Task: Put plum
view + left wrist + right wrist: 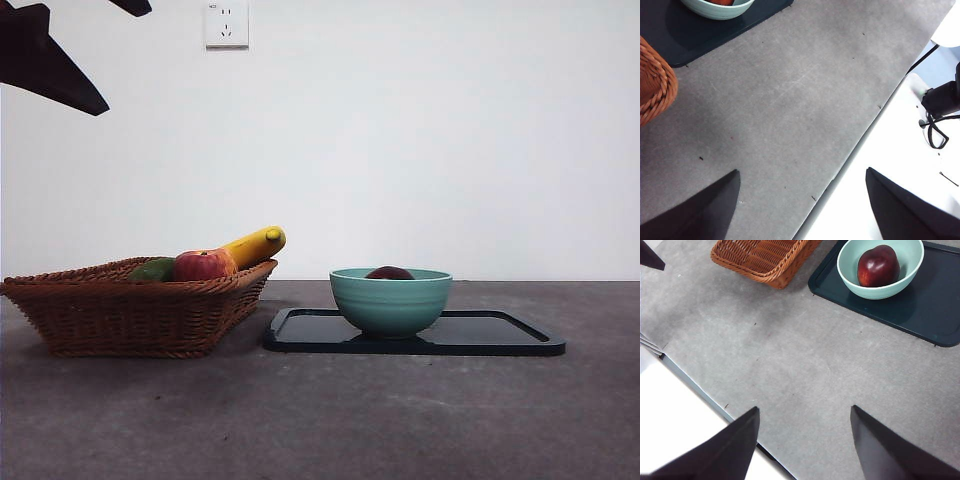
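The plum [878,265] is seen lying inside the teal bowl [880,288], which stands on the dark tray [935,310] beside the wicker basket [130,315]. The left gripper [802,205] is held spread wide and the right gripper part open above bare table, nothing grasped or touched.

left hand [800,210], black pointed wedges

No word, brand or number can be read anywhere; the wall socket [226,24] carries a tiny dark mark at its upper corner, too small to make out.
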Available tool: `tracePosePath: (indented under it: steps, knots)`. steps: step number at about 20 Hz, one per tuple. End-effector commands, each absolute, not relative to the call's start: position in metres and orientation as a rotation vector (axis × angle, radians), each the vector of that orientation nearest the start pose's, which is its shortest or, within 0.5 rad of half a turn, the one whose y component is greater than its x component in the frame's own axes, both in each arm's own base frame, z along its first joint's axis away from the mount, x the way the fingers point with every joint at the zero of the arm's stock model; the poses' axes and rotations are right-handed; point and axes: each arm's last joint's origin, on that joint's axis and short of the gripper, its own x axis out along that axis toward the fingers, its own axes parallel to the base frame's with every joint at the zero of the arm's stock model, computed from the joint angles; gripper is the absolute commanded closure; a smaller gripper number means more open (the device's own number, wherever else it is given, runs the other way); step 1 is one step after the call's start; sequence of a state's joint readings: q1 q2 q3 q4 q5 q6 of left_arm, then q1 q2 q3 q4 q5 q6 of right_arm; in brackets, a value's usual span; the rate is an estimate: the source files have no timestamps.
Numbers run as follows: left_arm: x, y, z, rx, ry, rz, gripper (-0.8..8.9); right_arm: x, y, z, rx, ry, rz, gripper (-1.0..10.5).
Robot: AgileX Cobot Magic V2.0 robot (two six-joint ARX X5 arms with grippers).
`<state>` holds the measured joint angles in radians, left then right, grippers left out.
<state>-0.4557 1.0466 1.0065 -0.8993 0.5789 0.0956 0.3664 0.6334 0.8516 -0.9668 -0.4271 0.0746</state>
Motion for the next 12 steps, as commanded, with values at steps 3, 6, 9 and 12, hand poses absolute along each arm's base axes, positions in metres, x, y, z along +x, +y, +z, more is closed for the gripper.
tracePosePath:
  steps: [3, 6, 9, 12]
  knots:
    - [0.164, -0.099, 0.311, 0.0, 0.934, -1.0, 4.11, 0.092, 0.049, 0.31, 0.083, 0.782, 0.739, 6.6]
    - [0.166, -0.102, 0.314, -0.031, 0.911, -0.992, 4.09, 0.092, 0.049, 0.31, 0.084, 0.782, 0.738, 6.6]
    - [0.171, -0.111, 0.328, -0.063, 0.829, -0.956, 4.07, 0.092, 0.049, 0.31, 0.084, 0.782, 0.738, 6.6]
    - [0.184, -0.126, 0.35, -0.052, 0.747, -0.917, 4.07, 0.092, 0.049, 0.31, 0.087, 0.784, 0.737, 6.6]
